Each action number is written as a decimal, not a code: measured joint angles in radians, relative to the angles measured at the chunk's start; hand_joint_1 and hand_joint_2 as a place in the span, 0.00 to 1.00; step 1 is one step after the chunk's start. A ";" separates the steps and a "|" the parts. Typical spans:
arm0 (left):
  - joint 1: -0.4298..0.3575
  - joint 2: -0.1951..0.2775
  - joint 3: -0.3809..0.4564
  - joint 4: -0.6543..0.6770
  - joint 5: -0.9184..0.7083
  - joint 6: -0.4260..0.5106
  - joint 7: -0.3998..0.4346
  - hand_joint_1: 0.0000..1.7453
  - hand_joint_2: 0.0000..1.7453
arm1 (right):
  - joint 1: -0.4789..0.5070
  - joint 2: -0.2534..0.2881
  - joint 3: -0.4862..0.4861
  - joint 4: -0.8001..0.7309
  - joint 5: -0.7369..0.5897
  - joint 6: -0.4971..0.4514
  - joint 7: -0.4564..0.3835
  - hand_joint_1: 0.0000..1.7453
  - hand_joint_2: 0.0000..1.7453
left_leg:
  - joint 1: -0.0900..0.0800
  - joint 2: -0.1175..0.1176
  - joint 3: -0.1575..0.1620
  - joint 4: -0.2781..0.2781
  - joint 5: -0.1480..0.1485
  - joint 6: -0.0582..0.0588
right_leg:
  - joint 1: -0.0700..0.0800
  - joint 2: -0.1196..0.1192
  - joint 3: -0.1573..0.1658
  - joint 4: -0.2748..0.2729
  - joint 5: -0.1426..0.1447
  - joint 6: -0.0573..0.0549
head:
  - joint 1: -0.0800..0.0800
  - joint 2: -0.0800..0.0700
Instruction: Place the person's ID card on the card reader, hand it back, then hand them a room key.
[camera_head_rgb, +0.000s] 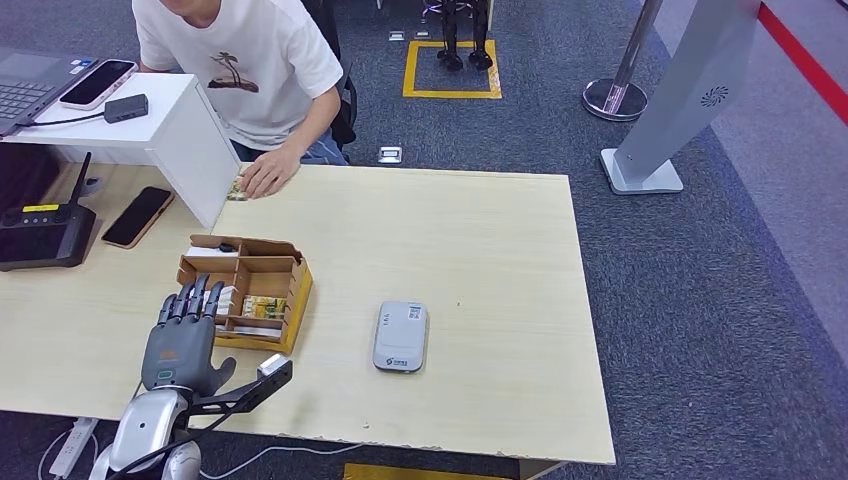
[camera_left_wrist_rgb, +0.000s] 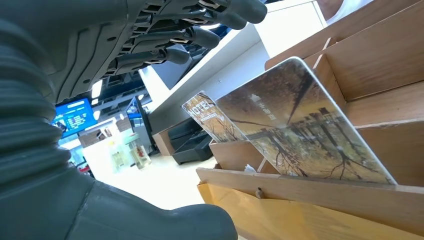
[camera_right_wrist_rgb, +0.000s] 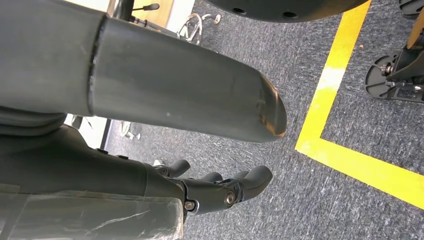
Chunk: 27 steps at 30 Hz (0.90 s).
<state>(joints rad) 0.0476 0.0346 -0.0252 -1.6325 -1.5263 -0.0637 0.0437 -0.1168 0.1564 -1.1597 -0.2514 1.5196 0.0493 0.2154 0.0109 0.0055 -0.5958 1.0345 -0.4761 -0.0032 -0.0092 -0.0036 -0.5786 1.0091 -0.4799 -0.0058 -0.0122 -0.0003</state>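
Nearest the head camera, my left hand (camera_head_rgb: 180, 335) hovers with fingers spread and holding nothing over the front-left end of the wooden box (camera_head_rgb: 246, 290) near the table's (camera_head_rgb: 480, 250) front-left part, while the grey card reader (camera_head_rgb: 401, 337) lies toward the front edge, well apart from the person's hand (camera_head_rgb: 266, 173) resting on a card (camera_head_rgb: 236, 187) at the far edge. From the left wrist, I see those fingers (camera_left_wrist_rgb: 200, 35) stretched out above picture-printed key cards (camera_left_wrist_rgb: 300, 125) standing tilted in the box's compartments. From the right wrist, my right hand (camera_right_wrist_rgb: 210, 187) hangs over grey carpet (camera_right_wrist_rgb: 310, 210) beside a yellow line (camera_right_wrist_rgb: 330, 100), fingers held open, nothing in it.
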 joint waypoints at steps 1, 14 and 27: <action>-0.001 -0.001 0.000 0.000 0.000 0.000 -0.003 0.00 1.00 | 0.000 0.000 0.000 0.000 0.000 0.001 0.000 0.00 0.00 | 0.000 0.000 0.000 0.000 0.000 0.000 | 0.000 0.000 0.000 0.000 0.000 0.000 | 0.000 0.000; -0.004 -0.010 0.000 0.000 0.000 0.001 -0.005 0.15 1.00 | 0.000 0.000 0.000 0.000 0.001 0.001 0.000 0.00 0.00 | 0.000 0.000 0.000 0.000 0.000 0.000 | 0.000 0.000 0.000 0.000 0.000 0.000 | 0.000 0.000; -0.004 -0.014 0.000 0.001 0.000 0.000 -0.015 1.00 1.00 | 0.000 0.000 0.000 0.000 0.004 0.000 0.000 0.00 0.00 | 0.000 0.000 0.000 0.000 0.000 0.000 | 0.000 0.000 0.000 0.000 0.000 0.000 | 0.000 0.000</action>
<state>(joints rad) 0.0436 0.0210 -0.0252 -1.6316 -1.5263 -0.0639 0.0282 -0.1168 0.1564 -1.1597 -0.2514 1.5232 0.0493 0.2152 0.0110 0.0056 -0.5957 1.0345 -0.4761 -0.0032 -0.0092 -0.0035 -0.5786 1.0091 -0.4799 -0.0058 -0.0122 -0.0004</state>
